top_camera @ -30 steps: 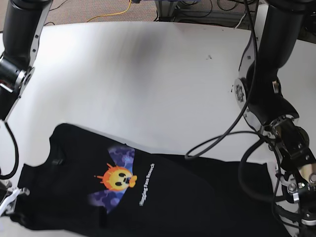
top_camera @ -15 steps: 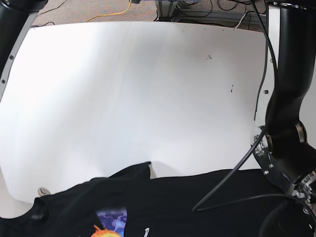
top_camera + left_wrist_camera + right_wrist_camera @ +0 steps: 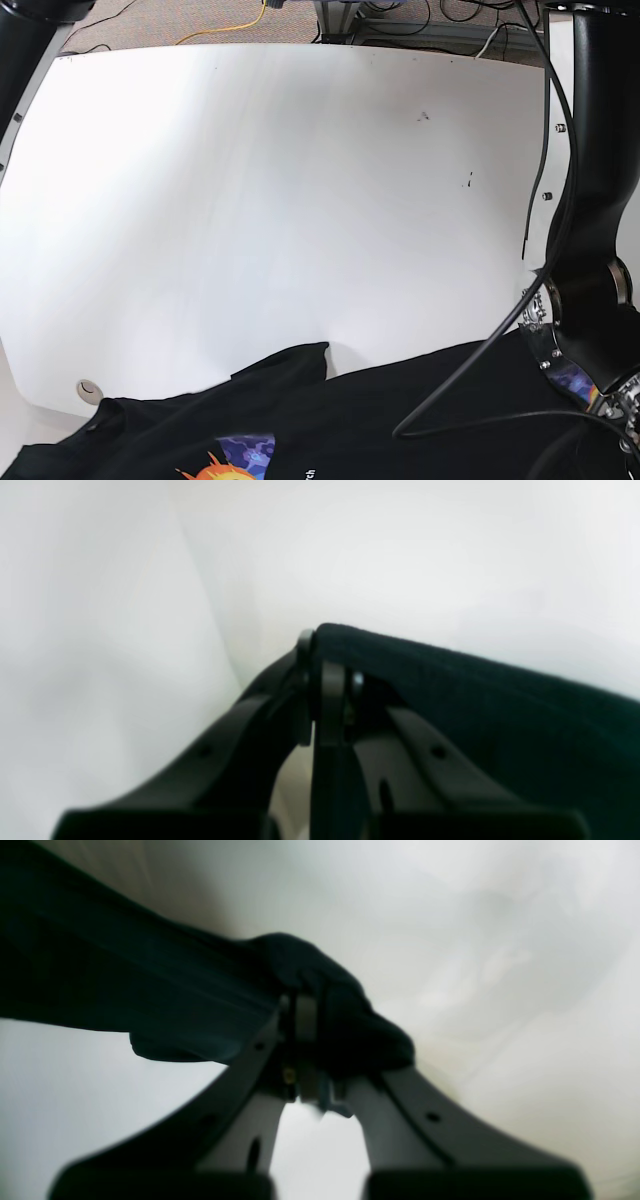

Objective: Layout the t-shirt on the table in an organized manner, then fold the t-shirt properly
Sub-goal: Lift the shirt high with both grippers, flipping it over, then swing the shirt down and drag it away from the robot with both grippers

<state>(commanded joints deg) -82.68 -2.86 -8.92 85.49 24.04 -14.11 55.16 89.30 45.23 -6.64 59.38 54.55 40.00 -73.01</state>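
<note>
Black soft fabric of the short-sleeved t-shirt runs rightward from the left gripper in the left wrist view, its jaws clamped on the cloth edge above the glossy white table. Right wrist view: the right gripper pinches a bunched fold, cloth trailing left; that wad could slip free or stay creased. Base view: the shirt, showing an orange print, lies along the near edge and might slide off.
</note>
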